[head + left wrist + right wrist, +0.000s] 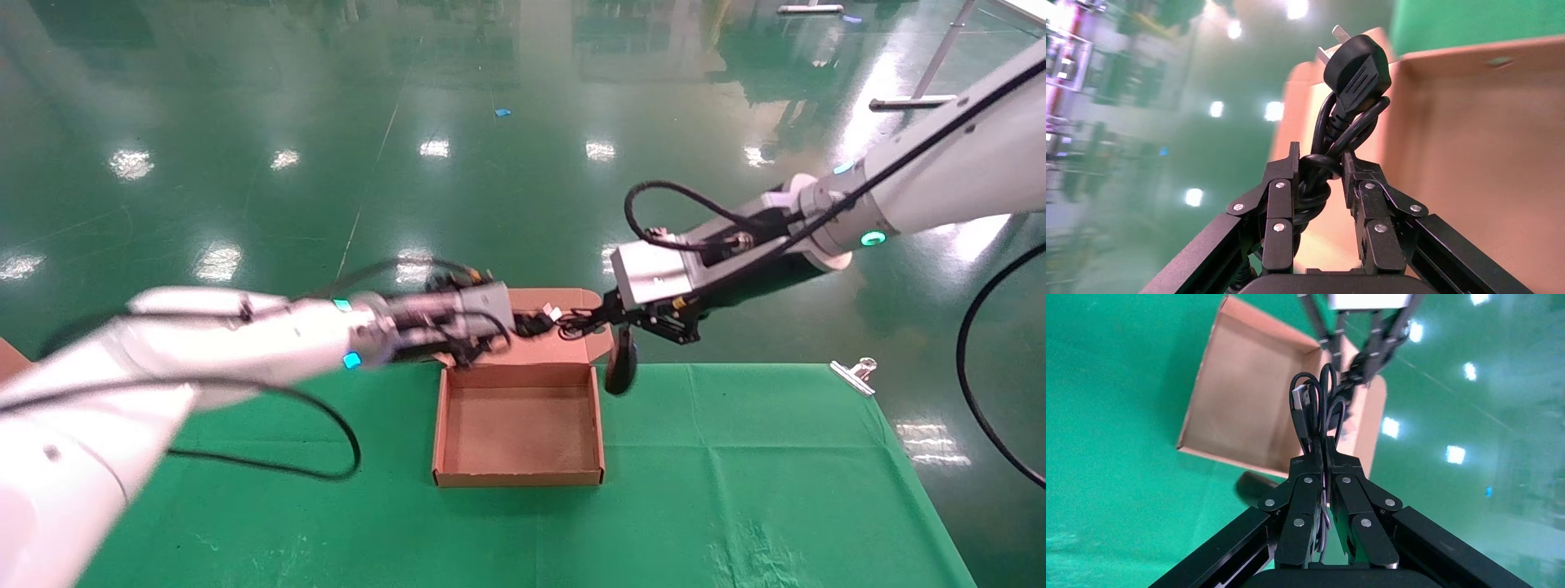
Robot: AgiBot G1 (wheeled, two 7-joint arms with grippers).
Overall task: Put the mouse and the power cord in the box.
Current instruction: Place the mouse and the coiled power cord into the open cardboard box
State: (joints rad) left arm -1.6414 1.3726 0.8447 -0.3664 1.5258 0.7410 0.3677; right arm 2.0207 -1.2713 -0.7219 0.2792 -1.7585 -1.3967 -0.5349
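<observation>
The open brown box [520, 478] stands on the green cloth, its flap lying back. My left gripper [529, 324] hovers over the box's far edge and is shut on the power cord [1333, 131], a black looped bundle whose chunky plug [1356, 66] sticks out past the fingertips. From the other side my right gripper [585, 320] comes close to it. It is shut on the thin cable [1322, 398] of the mouse, whose USB plug [1299, 399] sticks up. The black mouse [621, 367] dangles below, just outside the box's far right corner. The box [1229, 416] shows nothing inside.
A metal binder clip [855, 372] sits at the table's far right edge. My left arm's own black cable [327, 469] loops over the cloth left of the box. A bit of cardboard [8, 356] shows at the far left. The table [735, 474] ends just behind the box.
</observation>
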